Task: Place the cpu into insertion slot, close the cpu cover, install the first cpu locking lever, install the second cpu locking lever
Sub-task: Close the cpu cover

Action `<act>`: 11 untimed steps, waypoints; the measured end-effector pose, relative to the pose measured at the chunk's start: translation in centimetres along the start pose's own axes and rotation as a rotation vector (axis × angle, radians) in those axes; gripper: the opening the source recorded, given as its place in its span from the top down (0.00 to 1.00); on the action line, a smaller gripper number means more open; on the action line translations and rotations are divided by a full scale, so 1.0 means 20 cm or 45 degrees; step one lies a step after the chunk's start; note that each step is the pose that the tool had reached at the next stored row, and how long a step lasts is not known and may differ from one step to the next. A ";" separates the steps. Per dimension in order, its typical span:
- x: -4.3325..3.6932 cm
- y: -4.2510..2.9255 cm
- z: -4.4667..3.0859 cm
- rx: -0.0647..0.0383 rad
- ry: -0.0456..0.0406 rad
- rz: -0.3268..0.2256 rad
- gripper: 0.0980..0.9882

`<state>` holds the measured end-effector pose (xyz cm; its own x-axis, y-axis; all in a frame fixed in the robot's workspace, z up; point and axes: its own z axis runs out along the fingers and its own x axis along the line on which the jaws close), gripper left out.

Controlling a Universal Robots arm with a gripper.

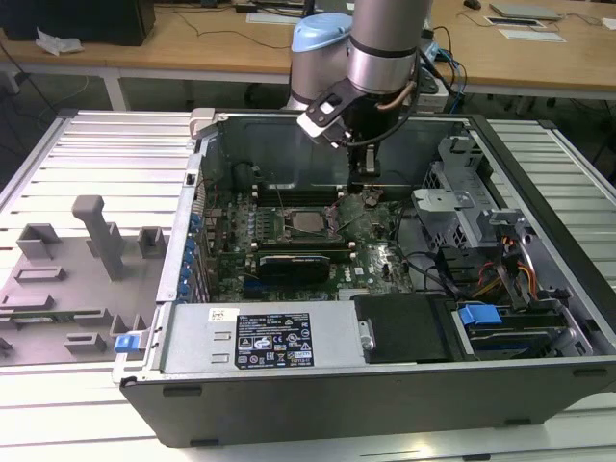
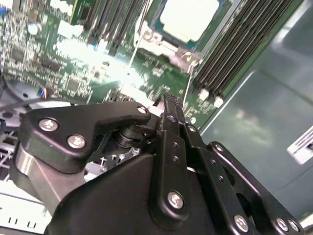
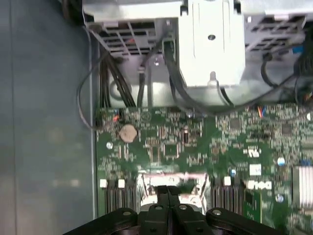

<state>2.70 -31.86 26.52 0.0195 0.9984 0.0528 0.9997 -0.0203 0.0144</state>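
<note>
Memory slots (image 2: 230, 61) flank the insertion slot (image 1: 289, 226) on both sides, and I see the cpu (image 2: 188, 18) lying flat in it, with the silvery cpu cover (image 2: 154, 37) framing the chip. My tool (image 1: 365, 185) hangs inside the open computer case (image 1: 385, 395), near the socket toward the exterior view's right. Its fingers (image 3: 161, 196) are clenched together with nothing between them. A long black expansion card (image 1: 298, 260) lies just beside the socket, on the side nearer the exterior camera. A metal drive cage (image 1: 462, 210) and loose black cables (image 3: 113, 83) crowd the board's edge by the tool. The case rests on a slatted desk (image 1: 106, 144).
</note>
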 end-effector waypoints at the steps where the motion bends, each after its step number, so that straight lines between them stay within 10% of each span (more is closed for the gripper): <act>1: 0.000 0.024 0.000 0.001 0.000 -0.010 0.99; 11: 0.001 0.130 0.012 0.002 0.001 -0.045 0.99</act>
<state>5.30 -31.87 26.33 -0.0157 0.9985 0.0527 0.9998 0.0149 0.0143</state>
